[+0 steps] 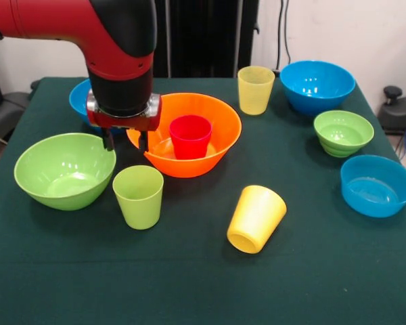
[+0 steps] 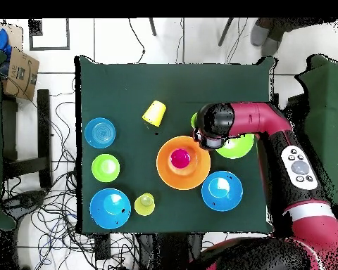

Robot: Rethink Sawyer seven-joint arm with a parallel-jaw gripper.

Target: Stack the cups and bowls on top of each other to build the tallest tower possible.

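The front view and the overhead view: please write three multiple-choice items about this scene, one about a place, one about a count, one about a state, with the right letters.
1. Where does the red cup stand?
A. inside the orange bowl
B. inside the large green bowl
C. on the bare cloth

2. How many blue bowls are on the table?
A. one
B. two
C. three

3. How does the bright yellow cup rest?
A. upright
B. on its side
C. stacked in another cup

Answers:
1 A: the orange rim surrounds it in both views.
2 C: the overhead view shows three blue bowls.
3 B: its closed base faces the camera in the front view.
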